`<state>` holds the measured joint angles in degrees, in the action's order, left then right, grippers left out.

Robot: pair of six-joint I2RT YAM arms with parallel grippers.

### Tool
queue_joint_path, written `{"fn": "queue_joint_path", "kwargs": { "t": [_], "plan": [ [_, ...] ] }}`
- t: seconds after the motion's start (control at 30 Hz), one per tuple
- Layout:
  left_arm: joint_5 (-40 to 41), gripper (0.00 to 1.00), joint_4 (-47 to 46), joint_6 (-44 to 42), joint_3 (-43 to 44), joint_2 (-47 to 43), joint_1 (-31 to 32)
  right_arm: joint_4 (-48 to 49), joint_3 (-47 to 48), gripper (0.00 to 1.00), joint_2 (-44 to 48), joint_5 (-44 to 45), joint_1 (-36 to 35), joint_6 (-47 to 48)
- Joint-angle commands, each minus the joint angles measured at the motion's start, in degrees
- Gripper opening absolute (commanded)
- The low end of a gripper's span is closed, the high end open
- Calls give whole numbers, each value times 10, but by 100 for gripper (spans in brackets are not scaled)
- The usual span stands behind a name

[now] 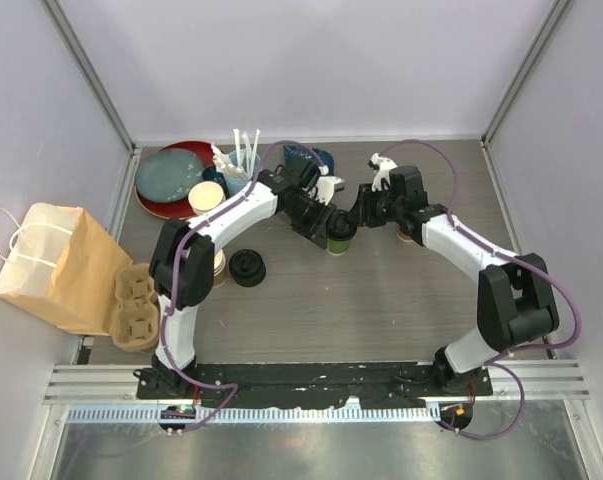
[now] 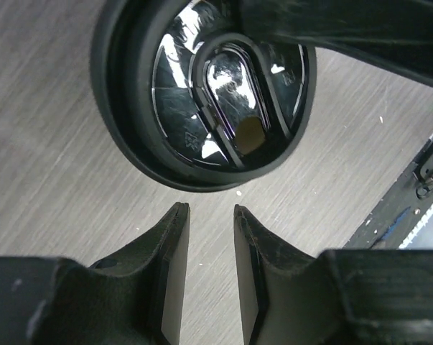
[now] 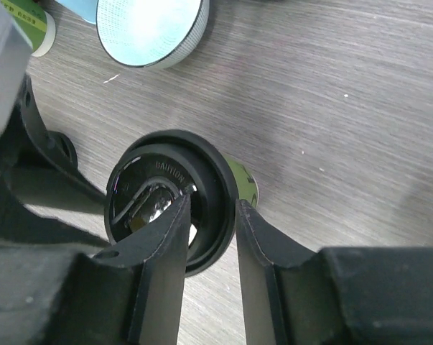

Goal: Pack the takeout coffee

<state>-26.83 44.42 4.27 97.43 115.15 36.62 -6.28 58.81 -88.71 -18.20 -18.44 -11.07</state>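
Left gripper [image 2: 210, 209] jaws are held slightly apart, just short of the black lid [image 2: 202, 93] on the green-walled cup [image 3: 243, 183], which is stood upright, lid uppermost. Right gripper [image 3: 211, 203] jaws are parted astride that lid's rim. Well left of the cup, a paper bag [image 1: 51, 265] is seen against a cup carrier [image 1: 136, 305].

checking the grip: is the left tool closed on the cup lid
No, the left tool has only bare table between its tips, and the black lid sits beyond them.
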Motion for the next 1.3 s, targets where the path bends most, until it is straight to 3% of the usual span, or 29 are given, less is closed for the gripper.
{"fn": "queue_joint_path", "kwargs": {
  "t": [0.0, 0.4, 0.57, 0.93, 1.07, 1.1, 1.17, 1.27],
  "plan": [
    [31, 35, -17, -1, 50, 6, -4, 19, -44, 36, 42, 4, -5, -33],
    [99, 35, -15, -25, 76, 13, -20, -9, -98, 32, 119, 76, -90, -95],
    [107, 38, -14, -34, 90, 10, -29, -11, -106, 34, 131, 34, -105, -118],
    [87, 51, 10, -45, 118, -22, -35, -124, 5, 39, 156, 81, -94, -48],
    [70, 52, 8, -13, 109, -28, -30, -109, 46, 24, 125, 64, -82, -31],
    [65, 51, 7, -9, 108, -28, -28, -98, 63, 12, 116, 62, -78, -26],
    [57, 49, 7, 2, 103, -27, -23, -79, 83, 2, 85, 30, -58, -26],
    [55, 47, 7, 12, 102, -27, -22, -54, 97, 1, 56, -7, -42, -36]
  ]
}}
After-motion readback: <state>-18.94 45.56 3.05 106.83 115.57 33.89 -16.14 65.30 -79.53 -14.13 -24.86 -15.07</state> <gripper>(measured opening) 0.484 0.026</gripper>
